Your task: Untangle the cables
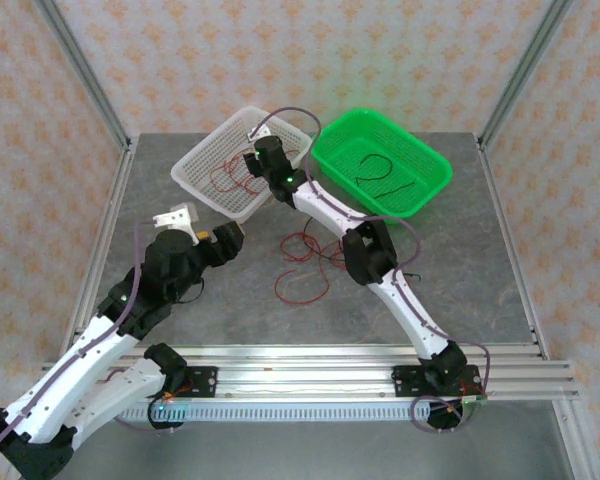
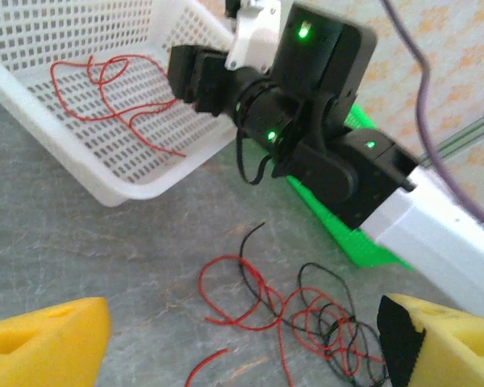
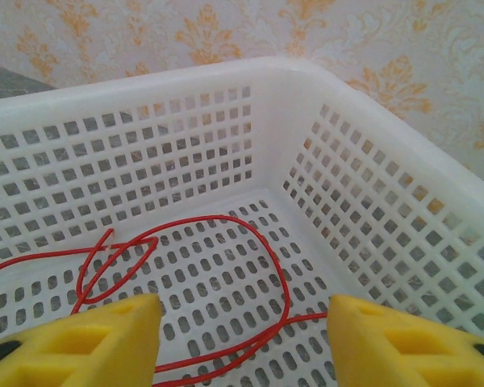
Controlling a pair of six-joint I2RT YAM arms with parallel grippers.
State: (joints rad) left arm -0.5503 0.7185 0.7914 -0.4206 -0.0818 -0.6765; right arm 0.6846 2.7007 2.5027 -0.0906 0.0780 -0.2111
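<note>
My right pincer (image 3: 242, 330) is inside the white basket (image 3: 185, 105), its yellow fingers spread wide and gripping nothing. It sits over a red cable (image 3: 284, 286) looping across the basket floor. My left pincer (image 2: 242, 347) is outside the white basket, also open and empty. To the right of it, on the tabletop (image 1: 460, 280) in front of the white basket, lies the tangle of red and black cables (image 2: 306, 318). To the right of the white basket, a green basket (image 1: 435, 185) holds black cables (image 1: 375, 175).

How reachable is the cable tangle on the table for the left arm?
Probably yes: the open left end effector faces the tangle, bare table between; the right arm is at the white basket.
</note>
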